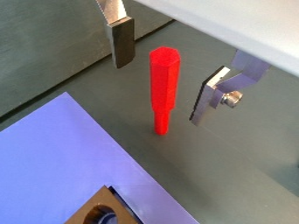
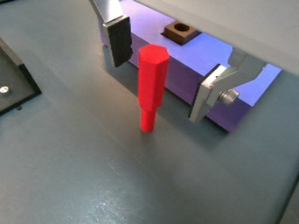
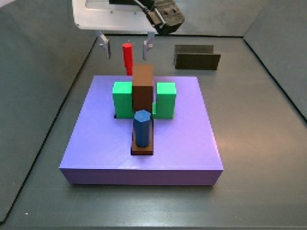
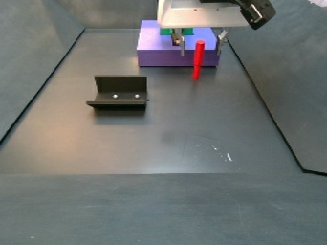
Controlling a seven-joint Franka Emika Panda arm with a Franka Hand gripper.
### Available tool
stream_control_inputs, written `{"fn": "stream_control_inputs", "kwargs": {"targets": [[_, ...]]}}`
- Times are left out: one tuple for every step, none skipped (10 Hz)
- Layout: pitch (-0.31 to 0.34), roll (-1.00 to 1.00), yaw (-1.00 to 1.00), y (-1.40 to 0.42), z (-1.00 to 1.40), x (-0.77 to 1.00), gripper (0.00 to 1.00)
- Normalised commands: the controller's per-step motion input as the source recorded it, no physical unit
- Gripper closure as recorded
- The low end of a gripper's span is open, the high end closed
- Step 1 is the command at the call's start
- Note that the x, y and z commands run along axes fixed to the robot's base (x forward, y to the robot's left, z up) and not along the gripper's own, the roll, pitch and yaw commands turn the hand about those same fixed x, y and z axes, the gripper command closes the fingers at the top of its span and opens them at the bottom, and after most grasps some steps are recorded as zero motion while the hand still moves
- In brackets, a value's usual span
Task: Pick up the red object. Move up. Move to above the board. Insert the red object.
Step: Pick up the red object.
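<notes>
Two spread fingers [image 1: 121, 45] of the gripper [image 1: 163, 74] straddle the upright red object [image 1: 163, 89], not touching.

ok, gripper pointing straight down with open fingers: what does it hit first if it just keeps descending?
Probably nothing at first: the gripper straddles the upright red peg, fingers open on either side. Going down, the peg slides between them; the grey floor beside the purple slab is next.

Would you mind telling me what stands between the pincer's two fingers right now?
The red object stands upright between the open pincer's fingers, not yet gripped, in both wrist views; gaps remain on each side.
</notes>
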Motion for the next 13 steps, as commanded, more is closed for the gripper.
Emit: {"fn": "stream_control_inputs", "kwargs": {"targets": [[0.0, 0.1, 0.0, 0.0, -0.07, -0.14, 0.0], [0.0, 0.03, 0.0, 0.0, -0.01, -0.09, 0.0], [0.0, 0.0, 0.0, 0.08, -0.06, -0.01, 0.0], [0.0, 0.0, 0.04, 0.14, -0.07, -0.02, 0.0], [0.0, 0.0, 0.0, 0.0, 0.0, -0.02, 0.0], [0.0, 0.0, 0.0, 0.0, 0.0, -0.04, 0.0], [0.0, 0.0, 0.0, -0.09, -0.06, -0.08, 0.0], [0.0, 0.0, -0.07, -0.12, -0.08, -0.07, 0.0], [0.0, 0.02, -0.05, 0.0, -0.04, -0.01, 0.0], [0.0, 0.0, 0.0, 0.02, 0.0, 0.0, 0.0], [0.0, 0.0, 0.0, 0.11, 0.0, -0.02, 0.0], [-0.009, 0.0, 0.0, 0.03, -0.05, -0.06, 0.0], [0.0, 0.0, 0.0, 0.0, 0.0, 0.0, 0.0]]}}
